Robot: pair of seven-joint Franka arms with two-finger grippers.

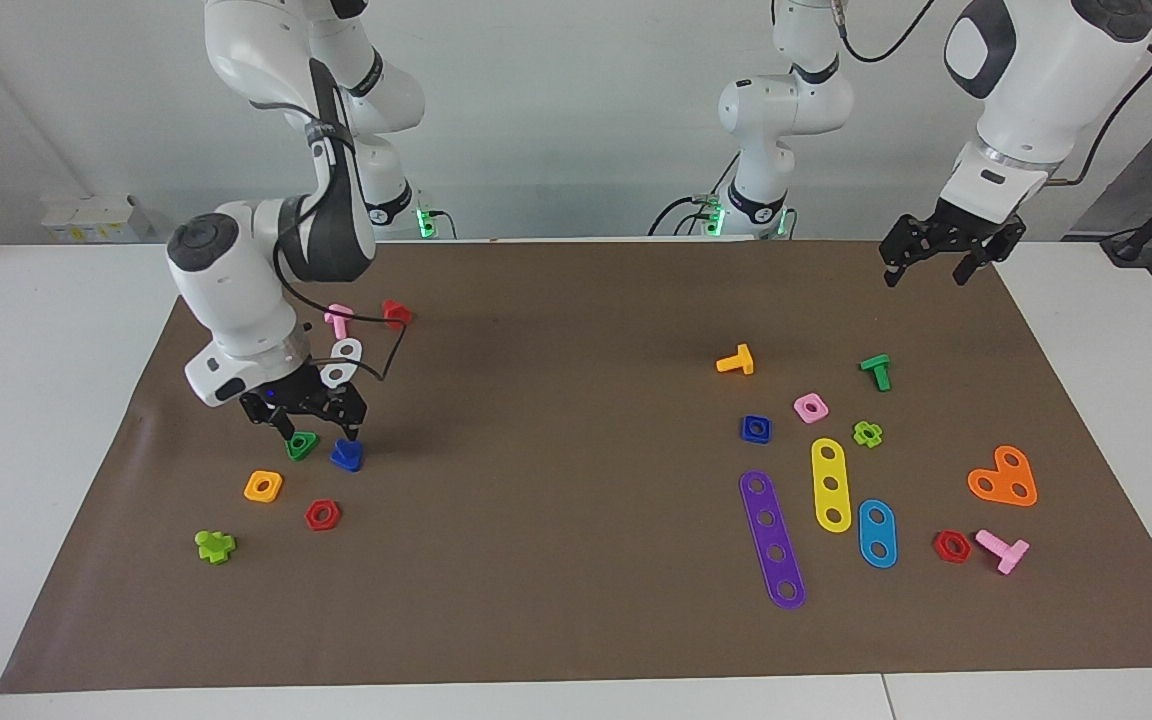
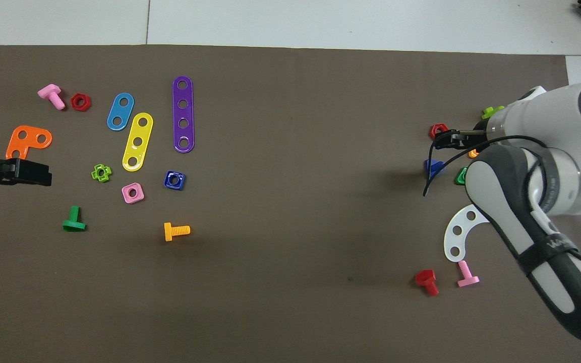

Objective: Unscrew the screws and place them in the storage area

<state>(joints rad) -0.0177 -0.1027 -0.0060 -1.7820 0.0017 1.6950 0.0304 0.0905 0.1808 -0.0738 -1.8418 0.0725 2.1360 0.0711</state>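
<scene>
The blue bolt (image 1: 347, 456) lies on the brown mat beside the green triangular nut (image 1: 302, 445); it also shows in the overhead view (image 2: 432, 168). My right gripper (image 1: 322, 438) is open and well above these two, not gripping the bolt. The storage area (image 1: 298, 478) is the bare mat amid the green nut, the orange square nut (image 1: 263, 486), the red hexagonal nut (image 1: 322, 514) and the white curved strip (image 1: 341, 362). My left gripper (image 1: 926, 272) is open and empty, waiting raised over the mat's edge at the left arm's end.
A lime piece (image 1: 215, 546), a pink bolt (image 1: 339, 320) and a red bolt (image 1: 396, 313) lie around the storage area. Toward the left arm's end lie a blue square nut (image 1: 755, 428), purple (image 1: 772, 538), yellow (image 1: 830, 484) and blue (image 1: 877, 533) strips, and other bolts and nuts.
</scene>
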